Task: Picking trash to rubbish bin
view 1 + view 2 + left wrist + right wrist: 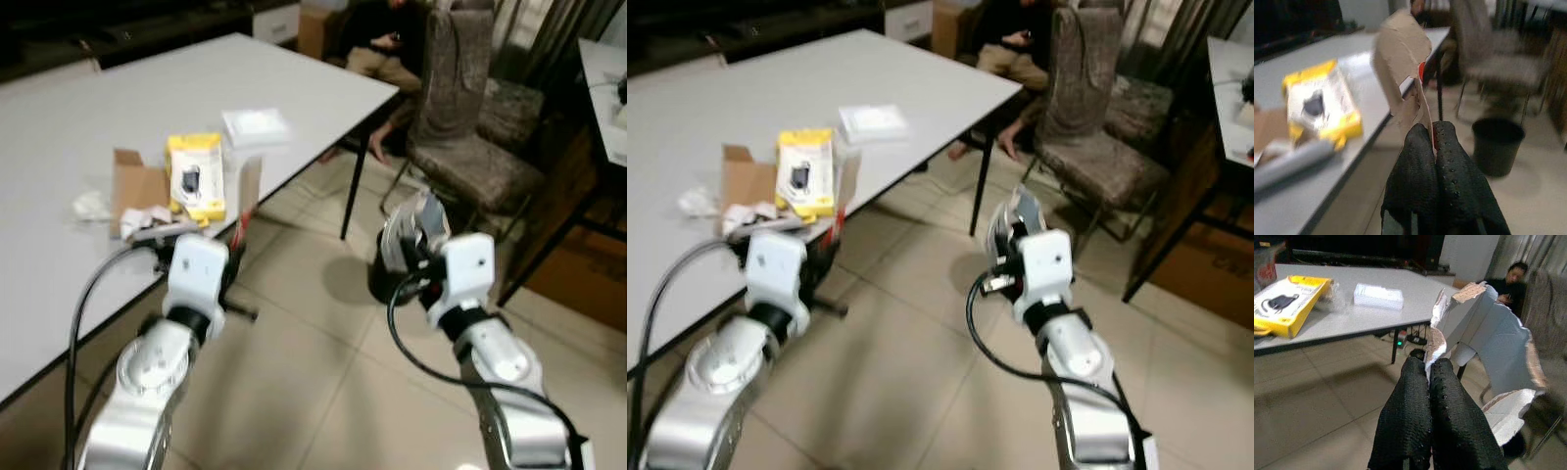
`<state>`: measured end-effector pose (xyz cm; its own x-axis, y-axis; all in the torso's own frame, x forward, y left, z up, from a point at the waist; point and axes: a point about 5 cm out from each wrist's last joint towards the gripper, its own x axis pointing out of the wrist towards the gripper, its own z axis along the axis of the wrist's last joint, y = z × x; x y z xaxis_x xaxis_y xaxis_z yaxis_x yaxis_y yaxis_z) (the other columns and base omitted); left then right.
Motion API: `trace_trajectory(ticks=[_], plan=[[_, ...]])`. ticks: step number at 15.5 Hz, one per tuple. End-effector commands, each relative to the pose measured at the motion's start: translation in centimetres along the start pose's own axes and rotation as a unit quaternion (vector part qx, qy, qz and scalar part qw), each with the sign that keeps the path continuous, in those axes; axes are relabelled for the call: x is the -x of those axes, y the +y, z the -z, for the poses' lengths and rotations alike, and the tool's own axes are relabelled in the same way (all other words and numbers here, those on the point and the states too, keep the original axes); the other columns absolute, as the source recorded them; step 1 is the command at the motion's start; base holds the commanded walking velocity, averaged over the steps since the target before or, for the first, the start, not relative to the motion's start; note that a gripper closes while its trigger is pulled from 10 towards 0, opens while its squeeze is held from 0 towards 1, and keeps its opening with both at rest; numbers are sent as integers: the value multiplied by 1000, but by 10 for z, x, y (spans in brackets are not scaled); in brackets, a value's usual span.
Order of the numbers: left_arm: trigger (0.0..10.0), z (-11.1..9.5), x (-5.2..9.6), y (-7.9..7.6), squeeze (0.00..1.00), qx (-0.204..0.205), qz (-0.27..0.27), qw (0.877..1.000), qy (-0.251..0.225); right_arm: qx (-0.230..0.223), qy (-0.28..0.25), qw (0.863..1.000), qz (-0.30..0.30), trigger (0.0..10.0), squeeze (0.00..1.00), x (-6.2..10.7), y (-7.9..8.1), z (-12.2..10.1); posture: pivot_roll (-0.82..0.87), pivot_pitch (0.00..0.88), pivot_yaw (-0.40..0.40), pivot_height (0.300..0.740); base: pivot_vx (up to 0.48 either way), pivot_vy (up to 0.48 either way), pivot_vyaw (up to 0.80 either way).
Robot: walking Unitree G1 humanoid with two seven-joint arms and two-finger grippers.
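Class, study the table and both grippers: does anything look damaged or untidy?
Yes. Both grippers, left and right, pinch ragged torn cardboard pieces. Crumpled paper and an open brown box litter the table's edge.

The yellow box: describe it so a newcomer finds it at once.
Start at the white table on the robot's left. Near its front edge, past the left gripper, lies the yellow box. It sits between a brown carton and a white packet, the only bright yellow item.
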<state>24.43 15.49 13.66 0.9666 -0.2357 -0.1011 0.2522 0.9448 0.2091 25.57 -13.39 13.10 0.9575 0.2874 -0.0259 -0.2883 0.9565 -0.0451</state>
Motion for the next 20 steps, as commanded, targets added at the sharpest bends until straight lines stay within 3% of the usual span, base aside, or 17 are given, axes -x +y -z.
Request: trace_trajectory(ticks=[1,4,8,12,16,20], plan=[[10000,5,0,1,0,-16,3,1000,5,-16,16,1000,5,10000,0,1,1,10,57,53,-87,740,0,0,0],[10000,30,2,-5,0,-31,11,999,20,-26,85,995,46,10000,0,12,-9,49,55,54,-86,740,0,0,-533],[10000,62,7,-15,0,-9,39,998,57,-17,138,987,79,10000,0,24,-16,86,48,47,-83,740,0,0,-600],[10000,82,13,-23,0,1,51,996,74,-12,148,986,75,10000,0,23,-13,99,48,48,-87,740,0,0,-200],[10000,83,11,-26,0,11,45,997,57,-11,133,990,54,10000,0,17,-8,99,56,54,-101,740,242,0,-800],[10000,82,10,-29,0,9,57,997,48,-8,129,990,53,10000,0,18,-9,101,50,60,-99,740,401,0,-100]])
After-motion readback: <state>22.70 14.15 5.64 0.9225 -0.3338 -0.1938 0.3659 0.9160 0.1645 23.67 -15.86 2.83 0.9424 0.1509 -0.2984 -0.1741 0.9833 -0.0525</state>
